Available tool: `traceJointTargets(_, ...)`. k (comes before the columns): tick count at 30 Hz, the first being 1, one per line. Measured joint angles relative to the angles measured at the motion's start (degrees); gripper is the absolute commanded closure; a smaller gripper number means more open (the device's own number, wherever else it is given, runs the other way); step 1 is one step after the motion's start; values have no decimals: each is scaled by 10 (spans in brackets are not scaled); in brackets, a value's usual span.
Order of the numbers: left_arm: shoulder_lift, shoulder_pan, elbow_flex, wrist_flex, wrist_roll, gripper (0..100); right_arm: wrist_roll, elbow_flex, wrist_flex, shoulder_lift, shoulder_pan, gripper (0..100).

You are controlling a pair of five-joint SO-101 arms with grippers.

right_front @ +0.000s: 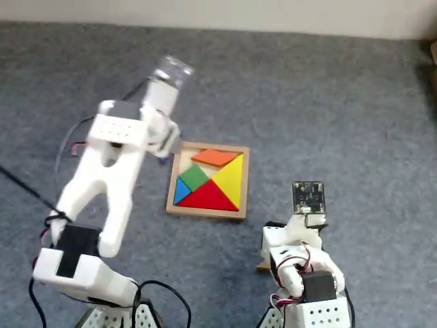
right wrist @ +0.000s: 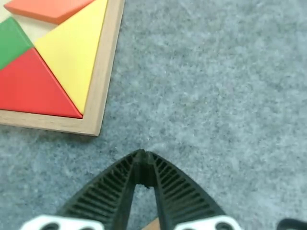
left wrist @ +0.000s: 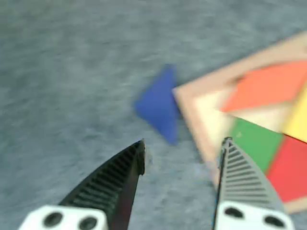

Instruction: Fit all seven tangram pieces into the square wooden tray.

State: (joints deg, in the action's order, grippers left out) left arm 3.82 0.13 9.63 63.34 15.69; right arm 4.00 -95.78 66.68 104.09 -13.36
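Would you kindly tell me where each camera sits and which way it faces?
High view: fixed above, facing down on the grey table, the square wooden tray, the left arm and the right arm.
Left wrist view: on the left arm, looking past its open left gripper at a blue triangular piece beside the tray's corner.
Right wrist view: on the right arm, looking past its shut right gripper at the table.
All three share the tray.

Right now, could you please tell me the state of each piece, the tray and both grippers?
Tray: partly filled, bare wood showing.
Orange piece: seated in tray.
Yellow piece: seated.
Red piece: seated.
Green piece: seated.
Light blue piece: seated.
Dark blue triangle: loose on carpet beside tray rim.
Left gripper: open, near dark blue triangle.
Right gripper: shut, empty.
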Motion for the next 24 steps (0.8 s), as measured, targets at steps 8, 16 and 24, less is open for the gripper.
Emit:
traceJointTargets(8, 116, -40, -93, 24, 69, 688, 0, 0, 0, 0, 0, 993)
traceJointTargets(16, 287, -42, -272, 81, 113, 688, 0, 0, 0, 0, 0, 993)
traceJointTargets(24, 428, -42, -446, 154, 127, 688, 0, 0, 0, 0, 0, 993)
